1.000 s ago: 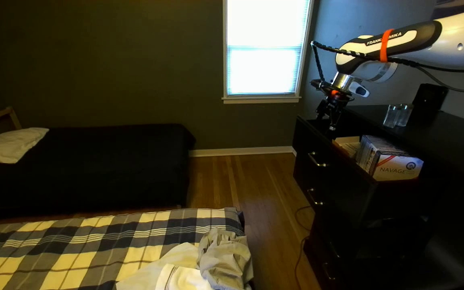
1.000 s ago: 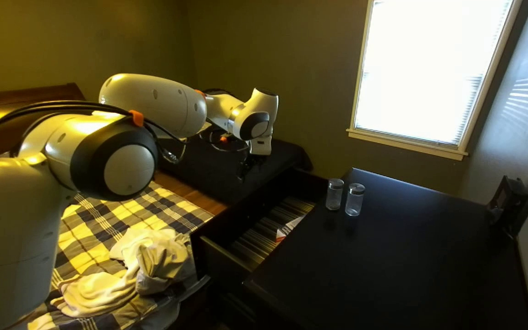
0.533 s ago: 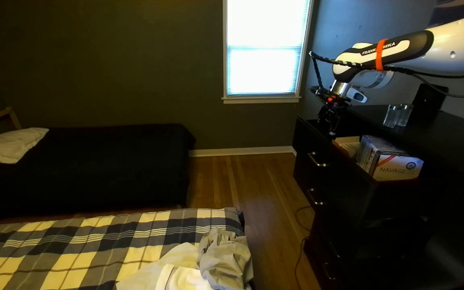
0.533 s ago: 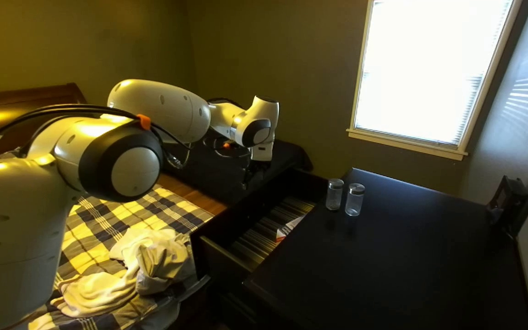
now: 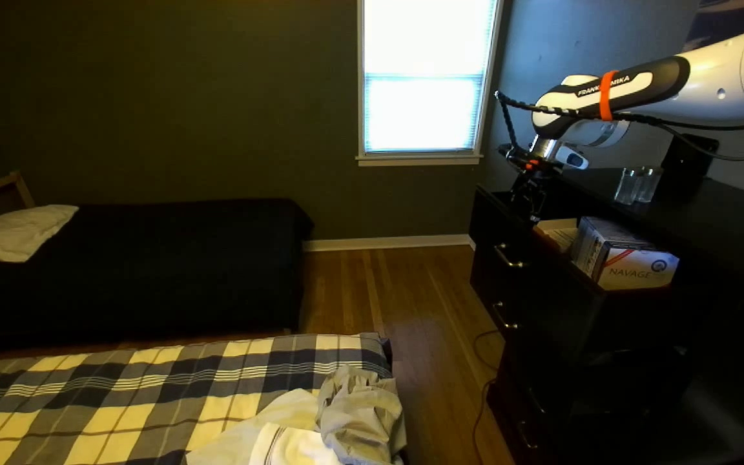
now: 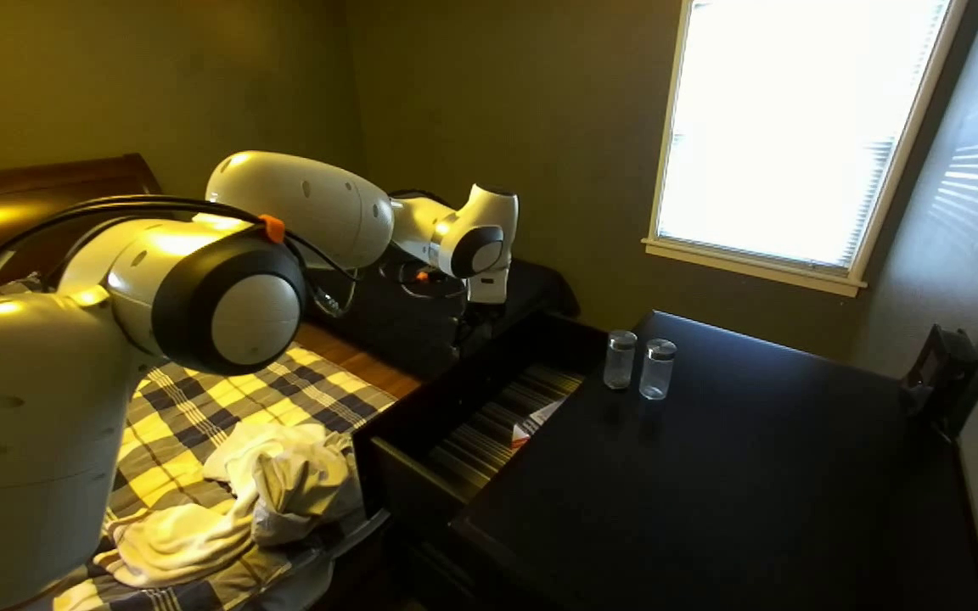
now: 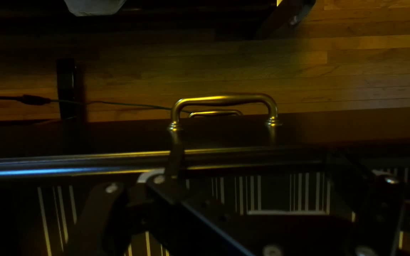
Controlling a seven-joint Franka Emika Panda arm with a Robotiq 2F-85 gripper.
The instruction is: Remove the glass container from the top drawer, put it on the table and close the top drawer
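The top drawer [image 5: 549, 274] of the black dresser is pulled open; its striped liner shows in an exterior view [image 6: 489, 428]. Two clear glass containers with metal lids [image 6: 619, 363] [image 6: 657, 373] stand upright side by side on the dresser's black top, the table [image 6: 752, 475]. They also show in an exterior view [image 5: 626, 187]. My gripper [image 5: 528, 208] hangs fingers-down at the far part of the open drawer, close to its front wall. In the wrist view the gripper [image 7: 256, 160] is open, with its fingers wide apart and only liner and drawer rim between them. The brass handle [image 7: 224, 99] lies beyond the rim.
A white Navage box [image 5: 637, 268] and a stack of cases [image 5: 595, 242] stand in the near part of the drawer. A black device [image 6: 947, 378] stands at the wall end of the dresser top. A plaid bed [image 5: 172, 394] and a dark bed [image 5: 152, 258] are nearby.
The arm and gripper have moved down toward the open drawer's front wall. The drawer and both glass containers have not moved.
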